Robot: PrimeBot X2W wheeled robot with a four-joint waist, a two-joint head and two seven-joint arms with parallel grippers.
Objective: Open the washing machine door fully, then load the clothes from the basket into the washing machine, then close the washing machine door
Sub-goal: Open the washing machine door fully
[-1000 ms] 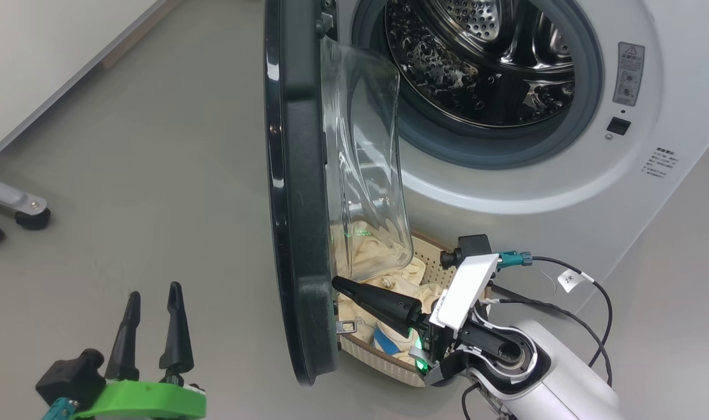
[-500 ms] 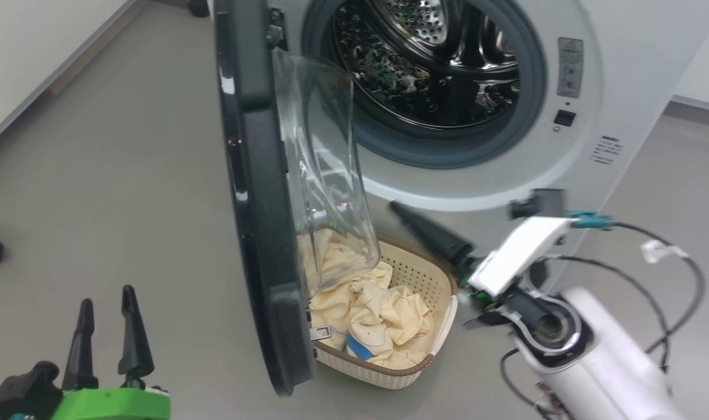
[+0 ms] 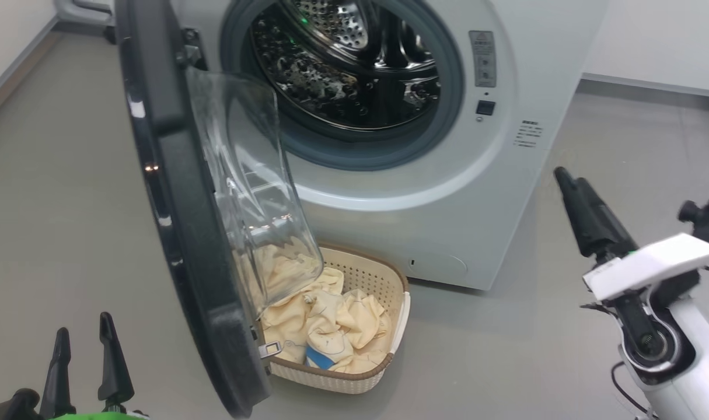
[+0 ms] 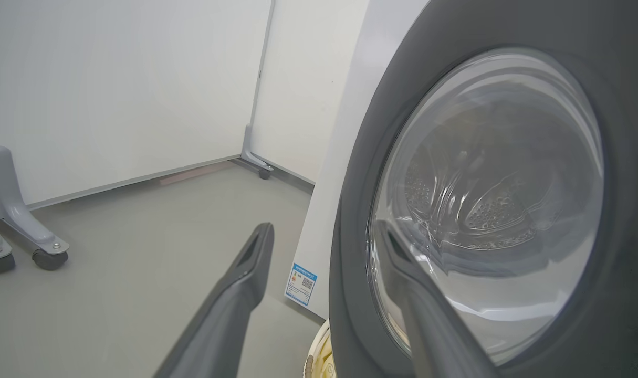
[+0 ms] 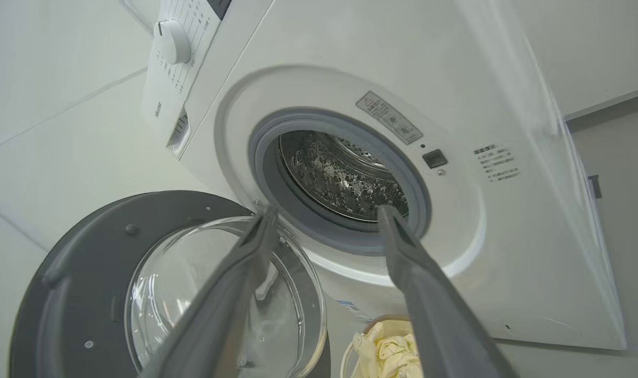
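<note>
Your right tool (image 5: 326,210) is spread wide and holds nothing, well to the right of the basket (image 3: 398,286). The basket sits on the floor before the washing machine (image 3: 494,175), with the clothes (image 3: 331,318) inside it. The washing machine door (image 3: 173,192) stands swung out over the basket's left side. Your left tool (image 3: 83,324), also spread and empty, is near the door's outer face.

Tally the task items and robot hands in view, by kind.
Washing machine: 1
Door: 1
Basket: 1
Clothes pile: 1
Hands: 2, left hand and right hand
Total: 6
</note>
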